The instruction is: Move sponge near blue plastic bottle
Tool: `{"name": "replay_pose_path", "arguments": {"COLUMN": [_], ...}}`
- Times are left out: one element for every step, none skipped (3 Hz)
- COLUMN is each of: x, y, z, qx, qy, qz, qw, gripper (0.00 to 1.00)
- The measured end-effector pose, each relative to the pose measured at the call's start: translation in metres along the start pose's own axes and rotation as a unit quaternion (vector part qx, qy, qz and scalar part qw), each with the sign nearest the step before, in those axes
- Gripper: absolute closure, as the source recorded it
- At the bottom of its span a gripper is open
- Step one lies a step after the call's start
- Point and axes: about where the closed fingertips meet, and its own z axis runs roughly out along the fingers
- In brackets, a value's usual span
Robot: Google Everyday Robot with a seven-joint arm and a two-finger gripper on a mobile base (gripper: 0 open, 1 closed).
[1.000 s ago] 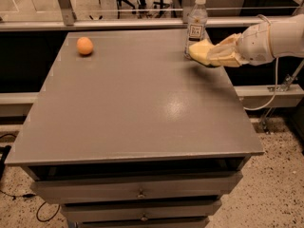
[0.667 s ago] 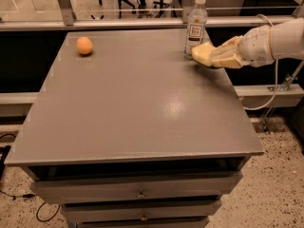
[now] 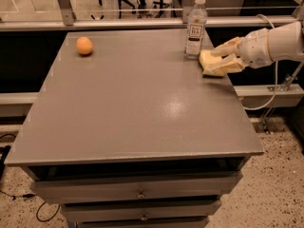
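The blue plastic bottle (image 3: 195, 25), clear with a white cap and a white-and-dark label, stands upright near the table's far right corner. The pale yellow sponge (image 3: 207, 59) lies on the table just right of the bottle's base, close to the right edge. My gripper (image 3: 212, 62) reaches in from the right on a white arm. Its pale yellow fingers (image 3: 229, 45) are spread, one behind the sponge and one in front, and the sponge lies between their tips.
An orange ball-like fruit (image 3: 84, 45) sits at the far left of the grey table (image 3: 142, 108). Drawers run below the table's front edge. A metal rail and window frame stand behind the table. A cable hangs at the right by the arm.
My gripper has moved the sponge a little right and down onto the table beside the bottle. The fingers now stand wider apart than before.
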Motion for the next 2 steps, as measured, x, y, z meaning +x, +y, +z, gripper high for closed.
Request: {"name": "replay_pose_path", "arguments": {"x": [0.0028,-0.0053], "y": [0.0004,-0.0018], "z": [0.0094,0.0020], "qx": [-0.006,0.006], "qy": [-0.003,-0.012], "qz": [0.004,0.005], "qw": [1.0000,0.9999], "gripper": [0.01,0.00]}}
